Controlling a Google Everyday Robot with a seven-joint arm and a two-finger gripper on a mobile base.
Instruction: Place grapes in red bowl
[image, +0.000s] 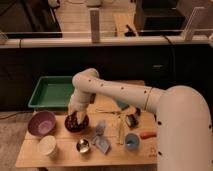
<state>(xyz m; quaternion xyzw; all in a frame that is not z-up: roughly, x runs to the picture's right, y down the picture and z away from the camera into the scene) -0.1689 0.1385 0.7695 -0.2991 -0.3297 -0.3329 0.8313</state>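
Note:
The red bowl (78, 123) stands on the wooden table (65, 156), left of centre. Dark red-purple grapes (74, 121) show inside it, under the arm's end. My gripper (73, 116) hangs right over the bowl, down at the grapes; the white arm reaches in from the right. The gripper hides part of the grapes.
A purple bowl (41, 123) stands left of the red bowl. A green tray (50, 92) lies behind. A white cup (48, 146), a steel cup (83, 145), a blue cup (132, 141), an orange-red item (148, 134) and small packets (101, 142) stand in front and to the right.

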